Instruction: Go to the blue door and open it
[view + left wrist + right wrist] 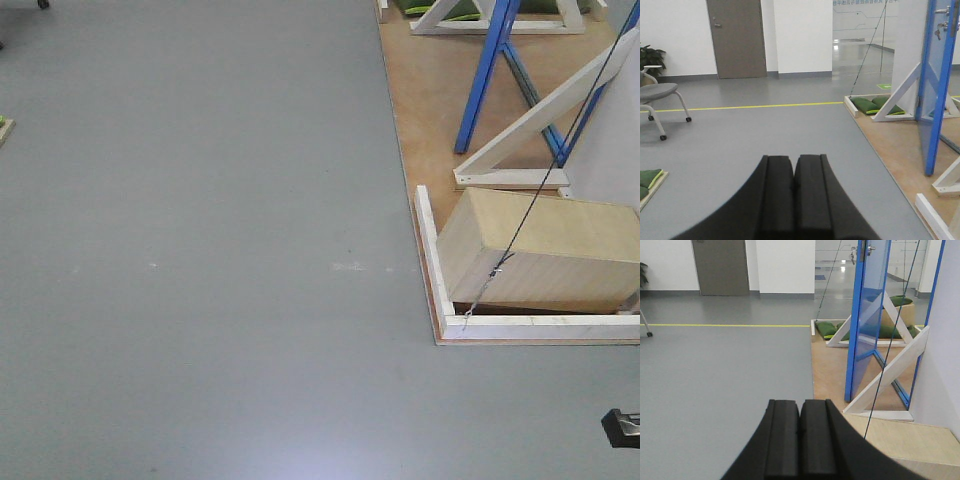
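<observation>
The blue door [871,295] stands on a wooden platform ahead and to the right, seen at an angle, its steel lever handle [868,248] at the top of the right wrist view. In the left wrist view the blue door [933,75] shows nearly edge-on at the right, with its handle [944,10] and lock [941,27]. My left gripper [794,161] is shut and empty over the grey floor, far from the door. My right gripper [800,405] is shut and empty, at the platform's near left edge. The front view shows the blue door's frame at the top right.
The wooden platform [420,120] has a raised white border [432,255], a tan box [540,250], white braces [885,375], blue door-frame beams [488,75], a black cable [545,180] and green sandbags [867,105]. A white wall panel [942,355] stands right. A wheeled chair [660,95] sits left.
</observation>
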Available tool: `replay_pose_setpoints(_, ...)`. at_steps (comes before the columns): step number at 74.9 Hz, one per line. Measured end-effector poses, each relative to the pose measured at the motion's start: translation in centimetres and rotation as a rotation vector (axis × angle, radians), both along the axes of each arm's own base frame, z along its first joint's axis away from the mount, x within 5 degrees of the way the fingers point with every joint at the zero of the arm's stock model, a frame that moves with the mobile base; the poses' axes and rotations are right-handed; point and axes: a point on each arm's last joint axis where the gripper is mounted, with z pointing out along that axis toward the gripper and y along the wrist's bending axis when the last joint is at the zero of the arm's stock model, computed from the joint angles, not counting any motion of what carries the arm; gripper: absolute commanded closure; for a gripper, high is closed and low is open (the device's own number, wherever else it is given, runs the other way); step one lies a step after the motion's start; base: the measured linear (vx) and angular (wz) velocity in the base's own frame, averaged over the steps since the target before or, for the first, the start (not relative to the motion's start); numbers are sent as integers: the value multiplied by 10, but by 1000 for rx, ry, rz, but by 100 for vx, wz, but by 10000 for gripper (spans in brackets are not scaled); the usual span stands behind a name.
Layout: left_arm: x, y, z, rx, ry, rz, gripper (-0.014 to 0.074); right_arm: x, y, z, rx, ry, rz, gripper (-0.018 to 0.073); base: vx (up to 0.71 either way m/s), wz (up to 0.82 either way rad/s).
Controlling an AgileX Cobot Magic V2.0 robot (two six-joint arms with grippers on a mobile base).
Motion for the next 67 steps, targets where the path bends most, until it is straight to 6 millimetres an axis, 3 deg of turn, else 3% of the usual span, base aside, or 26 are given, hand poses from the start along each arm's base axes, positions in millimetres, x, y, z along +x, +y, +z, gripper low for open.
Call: replay_pose_setpoints(67,0,0,0,0,0,0,527,0,0,0,0,0,0,561,1,-1)
